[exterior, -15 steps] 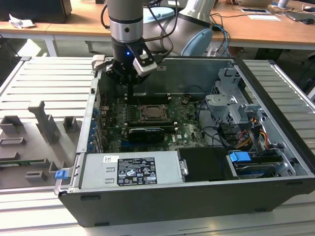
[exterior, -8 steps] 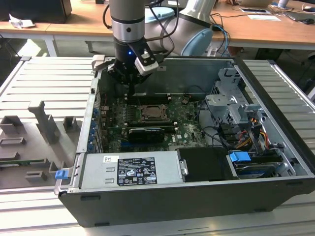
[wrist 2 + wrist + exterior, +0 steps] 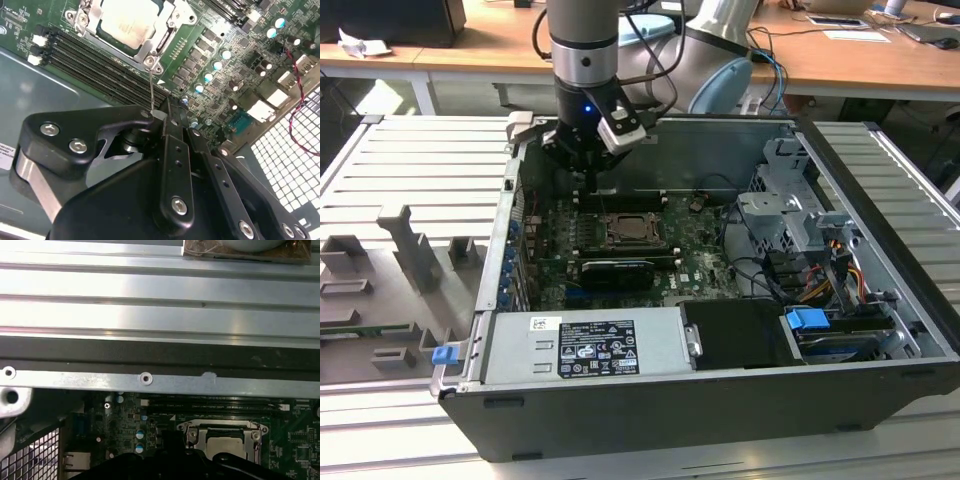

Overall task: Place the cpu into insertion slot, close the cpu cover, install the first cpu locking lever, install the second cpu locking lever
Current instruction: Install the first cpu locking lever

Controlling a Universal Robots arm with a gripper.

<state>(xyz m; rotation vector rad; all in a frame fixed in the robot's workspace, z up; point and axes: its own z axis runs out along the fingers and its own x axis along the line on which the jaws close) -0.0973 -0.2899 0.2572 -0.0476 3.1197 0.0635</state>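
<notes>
Gripper [image 3: 582, 178] jaws are drawn together with nothing caught between them, at the upper centre of the exterior view, just behind the insertion slot [image 3: 608, 238] inside the open computer case [image 3: 880, 200]. In the second wrist view the gripper [image 3: 176, 112] is met by the flattened end of a thin wire locking lever [image 3: 152, 87]. That end appears to rest against the outer side of one finger [image 3: 172, 150] rather than being pinched. The lever is raised from a corner of the socket and is not latched. Whether it is the first or the second lever cannot be told.

The cpu [image 3: 127, 20] is already seated in the slot, and the cpu cover [image 3: 142, 54] is folded flat around it, with the pale metal face shown through the cut-out. The same is seen in the first wrist view, where the cpu [image 3: 225, 445] is framed by the cover [image 3: 196, 437].

The step in hand is judged to be the swinging-down of this lever. It is best done with contact kept at the flattened end, where leverage is greatest. The push should be carried along the lever's own arc rather than straight down. Force should be kept modest, since so thin a wire is likely to bend or slip off a smooth finger. The memory slots [image 3: 95, 67] beside the socket should be cleared throughout.
</notes>
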